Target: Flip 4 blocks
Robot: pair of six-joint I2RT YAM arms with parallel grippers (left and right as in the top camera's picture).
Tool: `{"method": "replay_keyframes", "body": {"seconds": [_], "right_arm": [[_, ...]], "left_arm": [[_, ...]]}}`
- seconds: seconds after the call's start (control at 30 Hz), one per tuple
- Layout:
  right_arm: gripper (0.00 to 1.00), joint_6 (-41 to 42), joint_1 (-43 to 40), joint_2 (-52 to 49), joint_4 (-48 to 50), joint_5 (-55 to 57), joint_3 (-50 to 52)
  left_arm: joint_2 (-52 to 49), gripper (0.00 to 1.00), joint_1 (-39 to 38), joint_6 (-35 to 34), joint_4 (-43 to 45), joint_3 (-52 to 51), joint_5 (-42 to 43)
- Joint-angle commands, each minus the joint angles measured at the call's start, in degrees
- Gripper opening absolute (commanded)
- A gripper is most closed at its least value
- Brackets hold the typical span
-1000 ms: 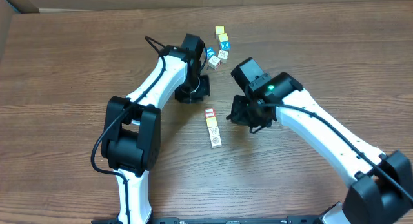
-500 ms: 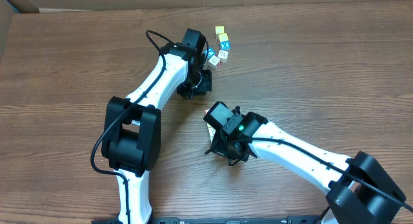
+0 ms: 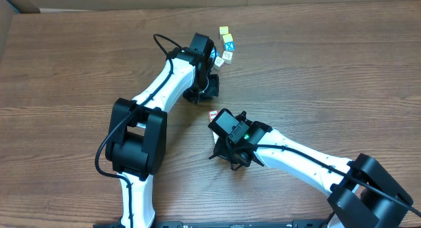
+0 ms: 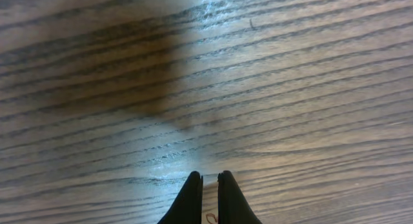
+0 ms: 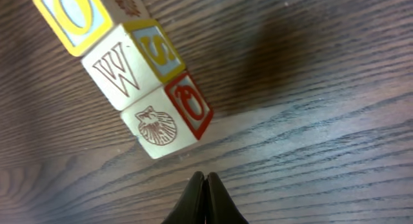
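Observation:
In the right wrist view a row of blocks lies touching on the wood. There is a cream block with a shell print (image 5: 157, 127) and a red O side, a W block (image 5: 119, 67), and a yellow-framed O block (image 5: 70, 13). My right gripper (image 5: 205, 177) is shut and empty just below the shell block. Overhead, the right gripper (image 3: 228, 154) covers most of that row, so only the red-and-white block (image 3: 213, 114) shows. My left gripper (image 3: 205, 89) is shut over bare wood near the far cluster. Its fingers (image 4: 190, 198) leave a slim gap showing a pale, red-marked surface.
A cluster of small cubes with yellow and blue faces (image 3: 225, 45) sits at the far middle of the wooden table (image 3: 329, 70), just beyond the left gripper. A cardboard edge (image 3: 6, 18) shows at the far left corner.
The right arm swung left from beside the block row to over it, hiding most of the row. The left gripper crept slightly toward the far cluster. Both stayed shut.

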State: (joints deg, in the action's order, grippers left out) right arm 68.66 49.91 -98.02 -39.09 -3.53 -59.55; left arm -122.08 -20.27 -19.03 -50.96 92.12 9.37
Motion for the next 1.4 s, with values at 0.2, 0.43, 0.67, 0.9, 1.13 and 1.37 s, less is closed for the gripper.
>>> {"method": "replay_keyframes", "body": {"seconds": [0.2, 0.43, 0.67, 0.9, 1.13, 1.37], "right_arm": [[0.04, 2.8, 1.2, -1.3, 0.1, 1.6, 0.5], [0.04, 6.6, 1.9, -4.2, 0.3, 2.4, 0.6], [0.04, 6.6, 1.9, -4.3, 1.7, 2.4, 0.6], [0.04, 6.6, 1.9, -4.3, 2.3, 2.4, 0.6], [0.04, 6.6, 1.9, -4.3, 2.6, 2.4, 0.7], [0.04, 6.6, 1.9, -4.8, 3.1, 2.5, 0.7]], "left_arm": [[-0.5, 0.04, -0.6, 1.0, 1.6, -2.7, -0.8], [-0.5, 0.04, -1.1, 1.0, 1.7, -2.8, -0.8], [-0.5, 0.04, -1.1, 1.0, 1.7, -3.5, -0.8], [-0.5, 0.04, -1.1, 1.3, 2.0, -5.3, -0.8], [-0.5, 0.04, -1.1, 1.3, 2.9, -5.4, -0.3], [-0.5, 0.04, -1.2, 1.5, 3.2, -5.4, 1.0]]}}
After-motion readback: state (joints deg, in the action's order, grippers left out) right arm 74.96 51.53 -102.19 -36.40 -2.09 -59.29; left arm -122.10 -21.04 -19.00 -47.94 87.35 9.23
